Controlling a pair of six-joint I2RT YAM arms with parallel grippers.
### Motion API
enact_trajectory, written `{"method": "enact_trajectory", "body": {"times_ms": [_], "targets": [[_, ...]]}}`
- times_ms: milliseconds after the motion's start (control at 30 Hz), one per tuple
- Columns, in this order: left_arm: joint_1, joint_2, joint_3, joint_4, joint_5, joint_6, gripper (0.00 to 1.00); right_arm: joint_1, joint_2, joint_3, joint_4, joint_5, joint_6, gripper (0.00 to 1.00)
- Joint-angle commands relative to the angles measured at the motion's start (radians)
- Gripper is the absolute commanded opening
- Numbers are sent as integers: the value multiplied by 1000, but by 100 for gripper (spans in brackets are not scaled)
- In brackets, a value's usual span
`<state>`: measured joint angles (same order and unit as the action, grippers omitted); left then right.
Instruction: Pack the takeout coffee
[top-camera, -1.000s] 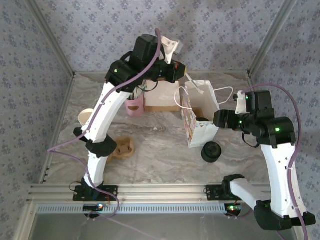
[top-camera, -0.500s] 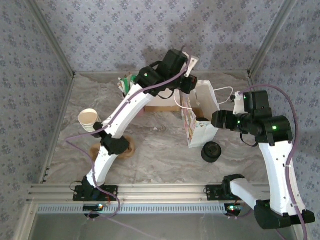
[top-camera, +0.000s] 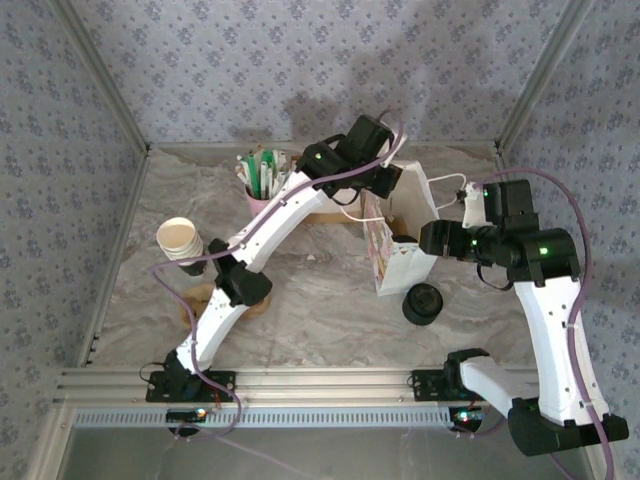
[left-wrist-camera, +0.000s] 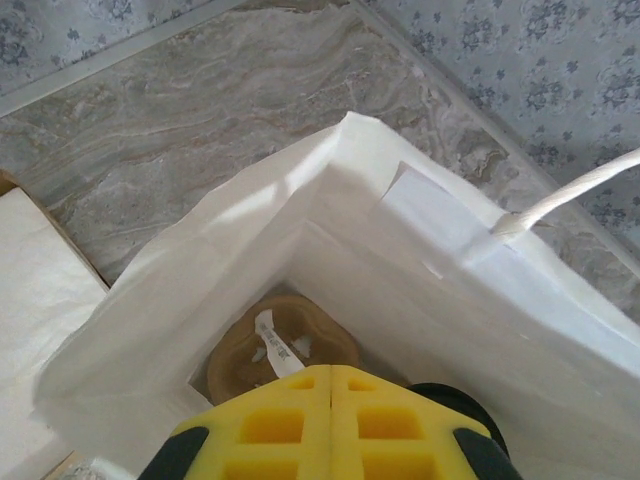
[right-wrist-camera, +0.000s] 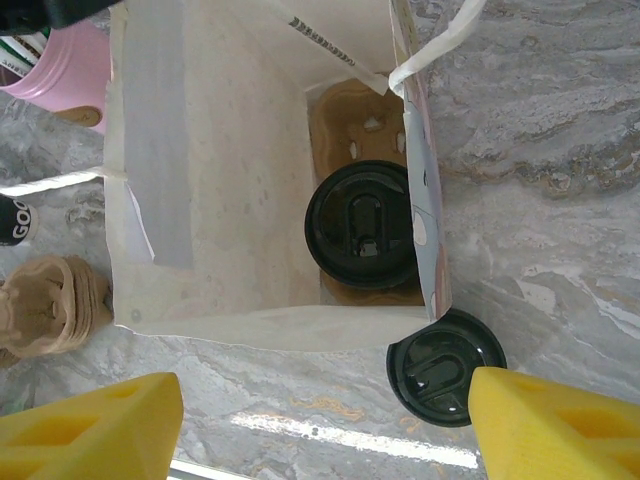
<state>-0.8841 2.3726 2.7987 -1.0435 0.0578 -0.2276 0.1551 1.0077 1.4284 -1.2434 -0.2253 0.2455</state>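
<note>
Top external view: I see a grey-veined marble table (top-camera: 320, 300) boxed in on three sides by blue floral-papered walls (top-camera: 250, 60), with an aluminium rail (top-camera: 320, 385) along its near edge. A white paper bag (top-camera: 400, 215) stands open mid-table. A pile of black lids (top-camera: 422, 303) sits just beside its near corner. A pink holder (top-camera: 262, 195) of sticks stands at the rear and a stack of lidless cups (top-camera: 180, 238) at the left.

From the right wrist, the takeout coffee (right-wrist-camera: 362, 225) sits upright inside the bag, in a brown cup carrier (right-wrist-camera: 355, 125) on the bag's floor. My right end effector (right-wrist-camera: 325, 400) hangs above the bag's near edge, spread wide and empty. From the left wrist, my left end effector (left-wrist-camera: 330, 385) points down into the bag's mouth, its yellow pads pressed together on a thin white paper-wrapped stick.

A second ago the left arm arched over the pink holder. It has since swung right to the bag and uncovered the sticks. The right arm, bag and lids have hardly shifted.
</note>
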Motion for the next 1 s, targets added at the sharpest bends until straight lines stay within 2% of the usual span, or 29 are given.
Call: {"method": "enact_trajectory", "body": {"times_ms": [0, 500, 600, 867, 967], "targets": [[-9, 26, 30, 25, -13, 18, 0, 3, 3, -9, 14, -17, -3, 78], [-12, 65, 30, 18, -26, 25, 2, 8, 16, -6, 15, -17, -3, 78], [-14, 53, 31, 17, -23, 21, 9, 9, 17, -4, 14, -17, -3, 78], [-17, 13, 33, 13, -4, 12, 44, 10, 6, -3, 9, -13, -2, 78], [-16, -3, 36, 8, 3, 8, 52, 11, 6, -2, 8, -13, 0, 78]]}}
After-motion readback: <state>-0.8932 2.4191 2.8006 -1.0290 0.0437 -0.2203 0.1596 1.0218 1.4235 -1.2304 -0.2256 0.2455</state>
